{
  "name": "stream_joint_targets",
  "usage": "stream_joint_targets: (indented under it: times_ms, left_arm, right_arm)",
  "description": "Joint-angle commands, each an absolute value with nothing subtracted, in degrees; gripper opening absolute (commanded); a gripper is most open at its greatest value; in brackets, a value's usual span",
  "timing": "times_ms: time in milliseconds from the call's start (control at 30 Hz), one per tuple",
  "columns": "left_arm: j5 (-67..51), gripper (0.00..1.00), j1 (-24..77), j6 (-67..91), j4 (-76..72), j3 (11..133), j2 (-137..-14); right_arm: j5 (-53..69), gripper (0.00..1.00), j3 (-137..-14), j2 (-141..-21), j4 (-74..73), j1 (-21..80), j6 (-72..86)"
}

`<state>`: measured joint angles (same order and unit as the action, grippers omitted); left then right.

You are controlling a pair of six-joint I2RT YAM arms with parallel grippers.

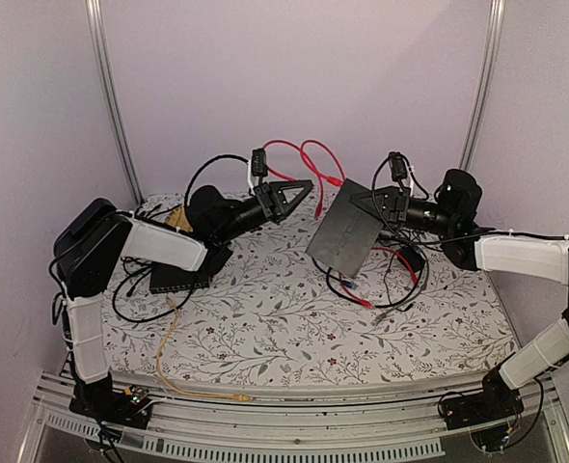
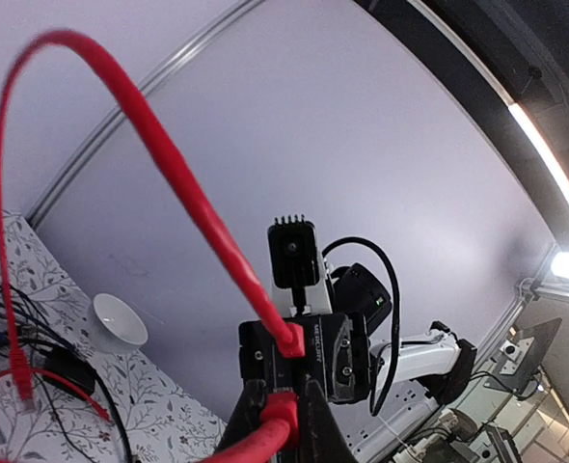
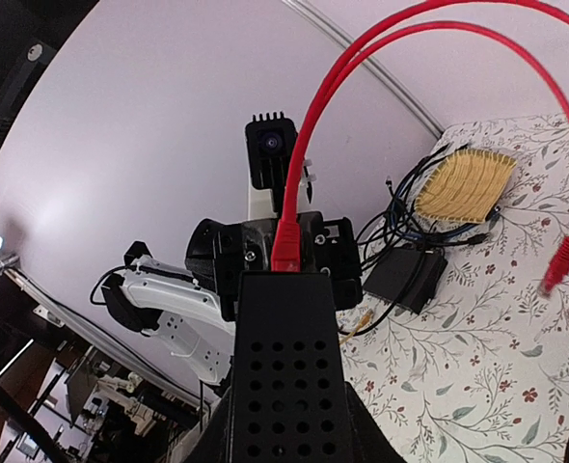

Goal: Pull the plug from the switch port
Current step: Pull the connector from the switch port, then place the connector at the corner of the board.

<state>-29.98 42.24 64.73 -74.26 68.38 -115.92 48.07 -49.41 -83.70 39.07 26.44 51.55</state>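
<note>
Red cable (image 1: 304, 147) arcs above the switch (image 1: 347, 236) in the top view. I see the right end effector (image 1: 369, 204) clamped on the switch's far-right corner, holding it tilted and off the desk (image 1: 265, 328). The left end effector (image 1: 299, 190) sits just left of the switch's upper corner.

Left wrist view: fingers pinched shut with the red cable between them. Whether that's bare cable or its boot, I can't tell. Beyond them, toward the switch, a red plug (image 2: 290, 340) shows against the other arm's black wrist block. The switch is edge-on here and hard to make out.

Right wrist view: the switch fills the bottom of frame, gripped between this arm's fingers. Another plug sits at the switch's far edge and looks seated. The switch port itself is hidden behind it. A loose red connector (image 3: 559, 265) hangs right of the switch.

Progress, my read: both grips set, held plug already out of the switch. Remaining: carry the freed cable away and let it go.
</note>
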Motion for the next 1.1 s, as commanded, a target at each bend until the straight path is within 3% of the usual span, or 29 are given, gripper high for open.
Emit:
stream_joint_targets:
  times_ms: [0,500,733,1067]
  left_arm:
    - [-30.8,0.0,36.8,65.4,-76.5,67.8,-113.3]
    - [-41.9,0.0,35.8,64.5,-70.3,74.8,-118.6]
    - [-51.6,0.0,39.3,75.0,-72.1,91.9,-132.2]
    - [-55.6,0.0,47.7,83.8,-64.9,122.4,-154.5]
  right_arm:
    - [44.5,0.02,-52.2,-80.0,45.7,23.8,52.3]
    - [43.9,0.01,-52.4,-76.6,43.3,22.0,51.3]
    - [41.8,0.01,-52.3,-71.2,39.3,21.3,49.2]
    - [39.6,0.01,-51.4,-62.7,31.6,20.1,45.1]
